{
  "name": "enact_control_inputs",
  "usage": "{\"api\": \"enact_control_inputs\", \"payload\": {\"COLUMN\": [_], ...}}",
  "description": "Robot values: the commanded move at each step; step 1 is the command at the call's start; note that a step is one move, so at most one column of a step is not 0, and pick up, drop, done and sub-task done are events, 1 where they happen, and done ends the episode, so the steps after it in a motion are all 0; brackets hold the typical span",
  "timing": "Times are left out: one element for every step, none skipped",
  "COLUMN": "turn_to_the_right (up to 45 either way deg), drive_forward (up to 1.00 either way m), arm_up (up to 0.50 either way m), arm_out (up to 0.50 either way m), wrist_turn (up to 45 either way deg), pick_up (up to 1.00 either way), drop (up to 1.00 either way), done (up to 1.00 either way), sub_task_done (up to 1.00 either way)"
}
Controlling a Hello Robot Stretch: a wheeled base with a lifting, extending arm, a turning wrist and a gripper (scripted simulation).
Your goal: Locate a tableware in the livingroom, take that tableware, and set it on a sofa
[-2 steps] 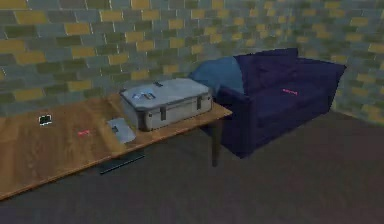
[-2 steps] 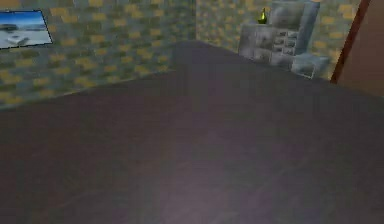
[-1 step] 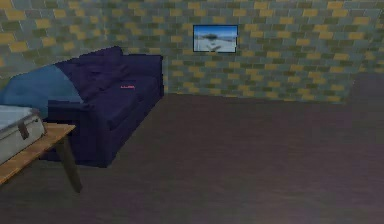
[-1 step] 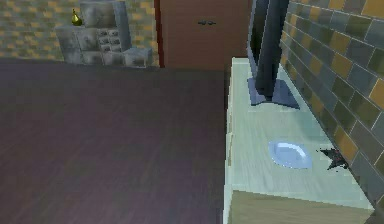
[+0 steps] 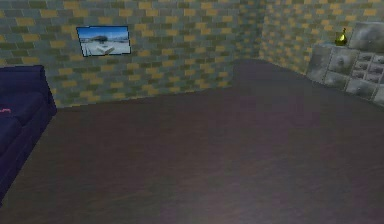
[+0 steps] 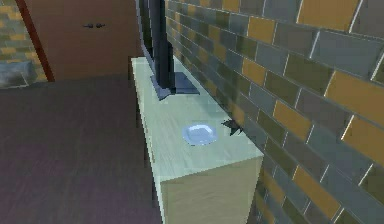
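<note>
Dark floor [image 5: 220,165] is being shown nearest in the forward view, running away to a far wall [image 5: 180,60] on which a framed picture [image 5: 104,40] is being displayed. At that view's left a dark blue sofa [image 5: 20,115] is being seen, near and low. At the far right a grey stone ledge [image 5: 350,65] is being caught, with a small yellowish thing [image 5: 341,37] sitting on top.

In the arm side view a pale cabinet [image 6: 175,110] is being followed along a brick wall [image 6: 300,90]. On its top, toward the near end, a round pale-blue dish [image 6: 200,133] is lying flat. Just to the right of it a small dark thing [image 6: 232,127], too small to be named, is resting close to the bricks. Farther along the top a television [image 6: 155,35] is being carried on a dark foot, and beyond it a brown door [image 6: 85,35] is being seen.

Progress is being judged as early. The dish is being taken for the tableware, so the locating step is being counted as done or nearly so. It is lying on the cabinet, not lifted, so the taking is being counted as not yet done. The carrying across to the sofa and the setting down are being left outstanding. The claw's state cannot be told from these pictures.
</note>
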Motion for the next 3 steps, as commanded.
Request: {"api": "enact_control_inputs", "payload": {"turn_to_the_right": [0.0, 0.0, 0.0], "drive_forward": [0.0, 0.0, 0.0], "arm_up": [0.5, 0.36, 0.0], "arm_out": [0.0, 0.0, 0.5], "wrist_turn": [0.0, 0.0, 0.0], "pick_up": [0.0, 0.0, 0.0], "drop": [0.0, 0.0, 0.0], "done": [0.0, 0.0, 0.0], "sub_task_done": [0.0, 0.0, 0.0]}}
